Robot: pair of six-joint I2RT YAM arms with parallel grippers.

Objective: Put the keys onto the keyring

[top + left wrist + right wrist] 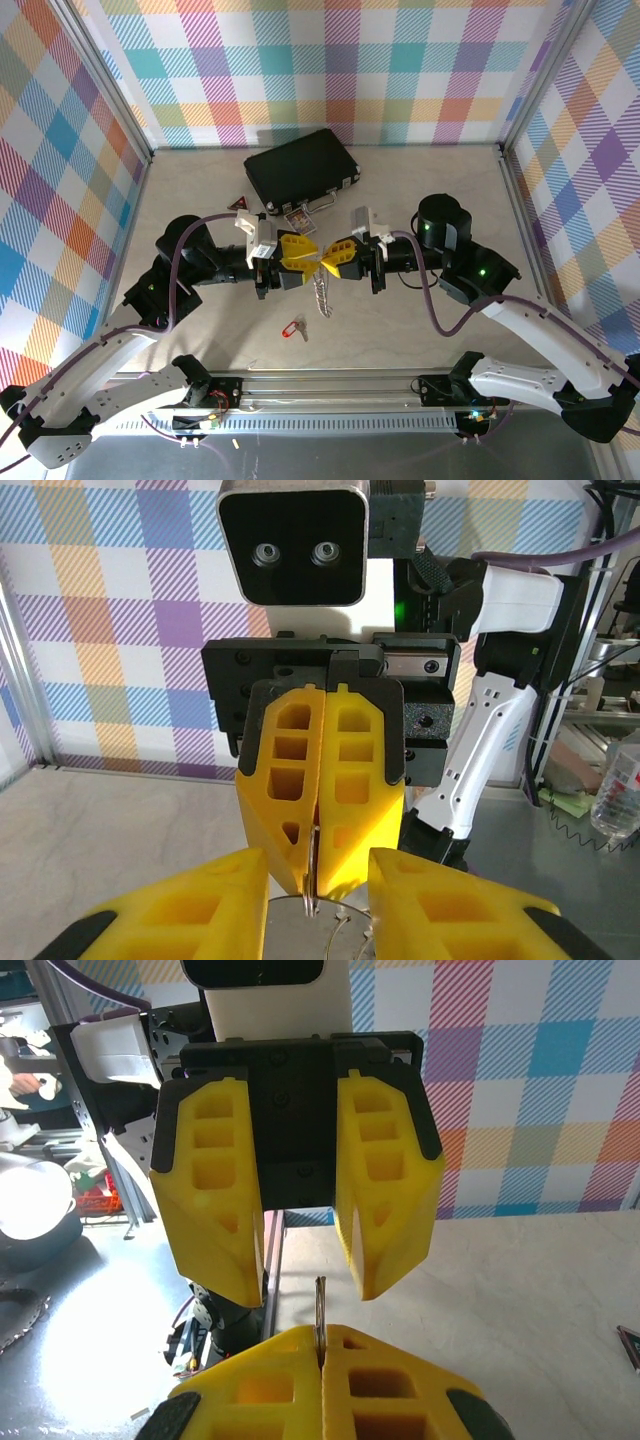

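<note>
Items on your bench, as seen:

1. Right gripper point(335, 258): its yellow fingers point(400, 1390) are pressed together on the keyring point(320, 1310), whose thin silver edge stands up from the seam between them. You see the same clamp head-on from the left wrist.
2. Left gripper point(300, 262): it faces the right one nose to nose above mid-table, its fingers point(385, 1180) spread apart and holding nothing, one on each side of the ring's edge.
3. Chain point(320, 295): short and silver, it hangs from the ring below the two grippers.
4. Key point(297, 327): small and silver with a red tag, it lies flat on the table point(420, 330), near your side of the chain and apart from it.
5. Black case point(300, 168): it sits at the far side.
6. Dark red triangular badge point(240, 205) and small picture card point(298, 220): the badge lies just left of the case, the card just in front of it.
</note>
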